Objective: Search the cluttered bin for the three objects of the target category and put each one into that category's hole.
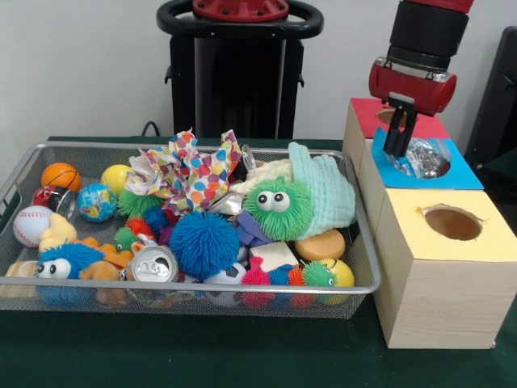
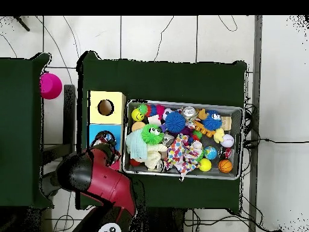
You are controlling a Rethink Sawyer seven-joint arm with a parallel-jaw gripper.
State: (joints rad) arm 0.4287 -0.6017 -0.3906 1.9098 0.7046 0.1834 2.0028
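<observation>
Crumpled clear plastic piece [image 1: 426,156]: shiny wad sitting in the hole of the blue-topped box [image 1: 452,176], just at 4 o'clock from the claw tips; part of it rises above the rim, so it looks lodged, not dropped through.
Claw [image 1: 398,133]: dark fingers hang straight down, close together, over the 9 o'clock edge of the blue top; they appear to pinch nothing, the plastic lying beside them, not between them.
Risk 1: the wad may stay perched on the hole's edge and never fall in; its springy creases and a hole barely wider than it would be the cause.
Risk 2: a sideways move from here could drag the plastic off the blue top, since the tips stand right beside it.
Risk 3: a downward push could land on the box top itself and shift the row of 3 boxes.
Arm pose: red and black wrist comes down near vertical from 12 o'clock in the front view; in the overhead view the red arm [image 2: 99,181] reaches from 6 o'clock and covers the box row's near end.
Other holes: yellow-topped box [image 1: 440,267] at 5 o'clock of the claw, hole empty; red-topped box [image 1: 367,113] behind the claw.
Mesh bin [image 1: 186,291]: on the green tabletop [image 1: 202,352], full; a silver can [image 1: 153,265] near its front wall and more crumpled silver at 9 o'clock of the green fuzzy toy [image 1: 279,206] look like remaining shiny targets, half buried, likely to snag neighbours.
</observation>
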